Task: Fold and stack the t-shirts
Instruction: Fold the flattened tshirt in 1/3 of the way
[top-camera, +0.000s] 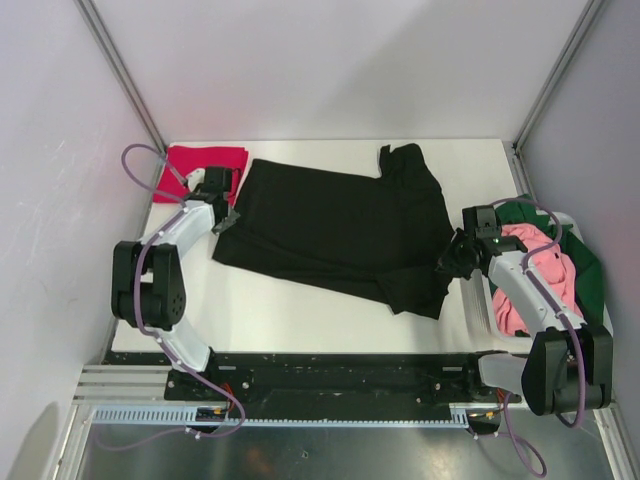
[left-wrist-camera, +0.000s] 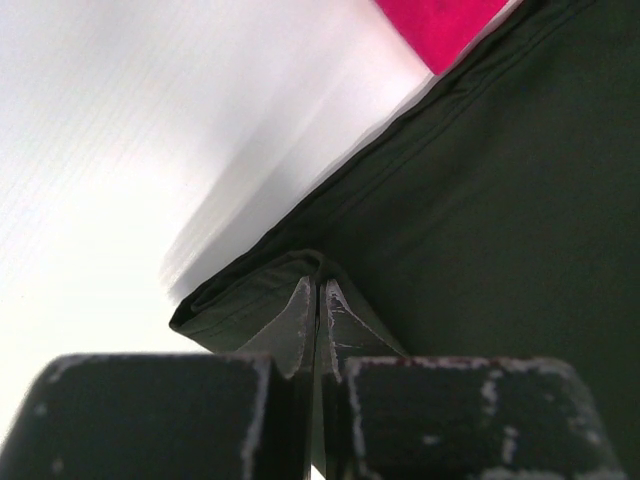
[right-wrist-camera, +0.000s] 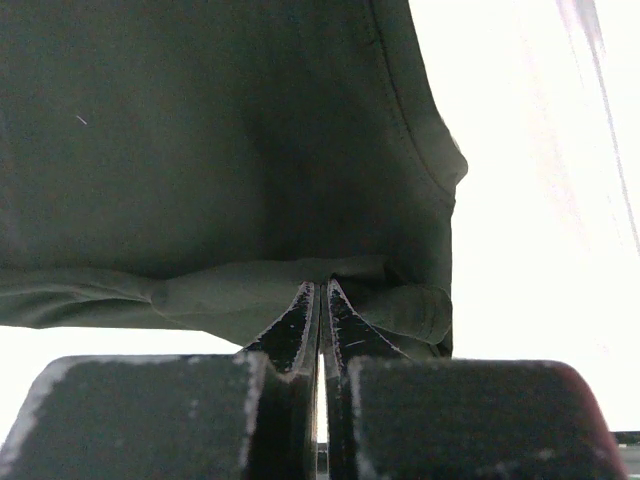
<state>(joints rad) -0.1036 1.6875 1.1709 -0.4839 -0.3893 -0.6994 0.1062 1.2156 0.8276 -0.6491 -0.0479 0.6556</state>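
Top external view: the black t-shirt (top-camera: 340, 225) lies spread out and mostly flat in the middle of the white surface (top-camera: 300, 310). It is soft matte cloth with a few shallow wrinkles. Its long axis runs left to right, slightly skewed, with the left end farther back than the right. Both sleeves sit at the right end, one bunched toward the far edge and one rumpled toward the near edge, so the straight hem end faces left.

The left gripper (top-camera: 225, 215) is at the shirt's left edge. In the left wrist view its fingers are pressed together on a small raised fold of the black cloth, beside a stitched hem. The right gripper (top-camera: 455, 260) meets the shirt's right edge. The right wrist view shows it pinched tight on a puckered roll of the same fabric near a curved, seamed border.

The crimson red t-shirt (top-camera: 200, 165) lies flat at the far left corner of the surface, just beyond the left gripper and partly behind it. At the right side, the pink t-shirt (top-camera: 545, 275) and the dark green t-shirt (top-camera: 580, 250) lie crumpled together in a heap — the pink on top, behind the right arm.
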